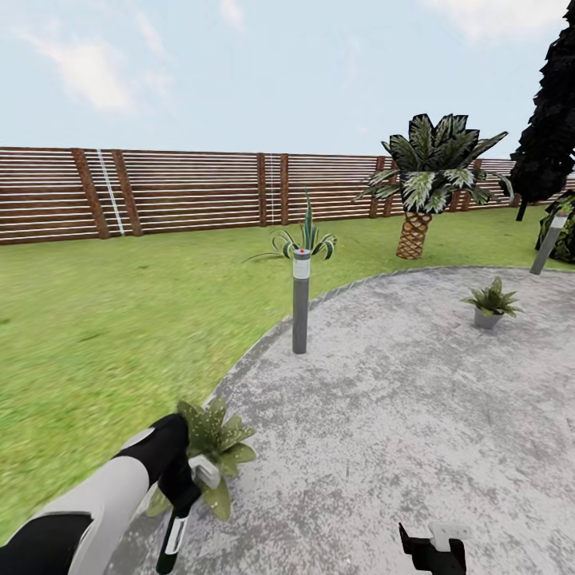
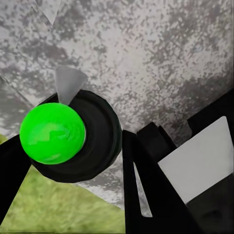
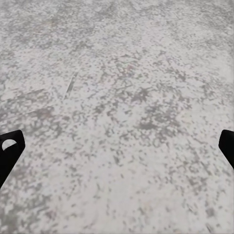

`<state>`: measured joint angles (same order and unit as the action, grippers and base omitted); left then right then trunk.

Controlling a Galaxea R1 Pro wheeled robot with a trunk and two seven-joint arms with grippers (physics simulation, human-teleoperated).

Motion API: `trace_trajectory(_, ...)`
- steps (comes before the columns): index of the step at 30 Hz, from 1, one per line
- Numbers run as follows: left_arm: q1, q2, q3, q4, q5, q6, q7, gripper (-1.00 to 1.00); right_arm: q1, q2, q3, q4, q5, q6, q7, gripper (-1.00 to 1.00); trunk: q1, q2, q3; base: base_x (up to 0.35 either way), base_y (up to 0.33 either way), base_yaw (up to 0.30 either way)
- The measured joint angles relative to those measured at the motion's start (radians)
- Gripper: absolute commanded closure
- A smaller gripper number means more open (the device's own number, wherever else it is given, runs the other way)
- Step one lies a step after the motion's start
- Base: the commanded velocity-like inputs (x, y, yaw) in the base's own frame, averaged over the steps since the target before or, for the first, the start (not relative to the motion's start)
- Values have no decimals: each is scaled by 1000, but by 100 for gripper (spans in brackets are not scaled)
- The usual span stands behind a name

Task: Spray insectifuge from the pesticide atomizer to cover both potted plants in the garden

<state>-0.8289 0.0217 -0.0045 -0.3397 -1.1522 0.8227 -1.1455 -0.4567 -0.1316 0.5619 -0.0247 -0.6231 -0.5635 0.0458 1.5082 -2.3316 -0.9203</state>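
My left gripper is shut on the pesticide atomizer, a slim dark bottle with a pale band that hangs down from the fingers. It sits just beside the near potted plant at the patio's edge. In the left wrist view the atomizer appears end-on as a dark round body with a bright green ball, between black fingers. The second potted plant stands in its grey pot far off on the right of the patio. My right gripper is open over bare paving, holding nothing.
A grey bollard light stands at the patio rim ahead, another at far right. A spiky potless plant and a palm grow on the lawn. The brown slat fence closes the back.
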Motion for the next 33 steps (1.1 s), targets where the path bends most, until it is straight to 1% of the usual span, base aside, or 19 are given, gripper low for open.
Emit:
trace_trajectory(5, 2, 2, -3, 10, 0, 0, -2, 100, 0, 1, 0, 0, 0, 0, 0, -100, 0, 0, 0, 0, 0, 0)
trace_trajectory(10, -13, -6, -2, 9, 0, 8, -14, 100, 0, 1, 0, 0, 0, 0, 0, -100, 0, 0, 0, 0, 0, 0)
trace_trajectory(12, -17, -4, -2, 9, -1, 9, -39, 100, 0, 1, 0, 0, 0, 0, 0, -100, 0, 0, 0, 0, 0, 0)
trace_trajectory(13, -18, -2, -3, 4, -2, 10, -75, 100, 0, -1, -1, 0, 0, 0, 0, -100, 0, 0, 0, 0, 0, 0)
trace_trajectory(15, -16, -3, -20, 2, -5, 10, -90, 100, 0, -1, 0, 0, 1, 0, 0, -100, 0, 0, 0, 0, 0, 0)
trace_trajectory(16, -15, -3, -35, 2, -6, 9, -92, 100, 0, -1, -1, 0, 0, 0, 0, -100, 0, 0, 0, 0, 0, 0)
trace_trajectory(18, -10, -2, -50, 1, -8, 9, -94, 100, 0, -2, -1, 0, 0, 0, 0, -100, 0, 0, 0, 0, 0, 0)
trace_trajectory(20, -4, -1, -57, 1, -9, 9, -95, 100, 0, -1, -1, 0, -2, 0, 0, -100, 0, 0, 0, 0, 0, 0)
trace_trajectory(22, -2, 0, -58, 2, -10, 8, -95, 100, 0, 0, -1, -1, -3, 0, 0, -100, 0, 0, 0, 77, 0, 0)
trace_trajectory(25, -2, 0, -58, 1, -9, 11, -96, 100, 0, 0, -1, 0, -3, 0, 0, -100, -1, 0, 0, 276, 0, 0)
trace_trajectory(29, -2, -6, -59, 3, -8, 11, -96, 100, 0, 1, -1, 0, -3, 0, 0, -100, 0, 0, 0, 269, 0, 0)
trace_trajectory(33, -1, -8, -58, 5, -9, 10, -95, 100, 0, 1, -1, 0, -3, 0, 0, -100, 0, 0, 0, 58, 0, 0)
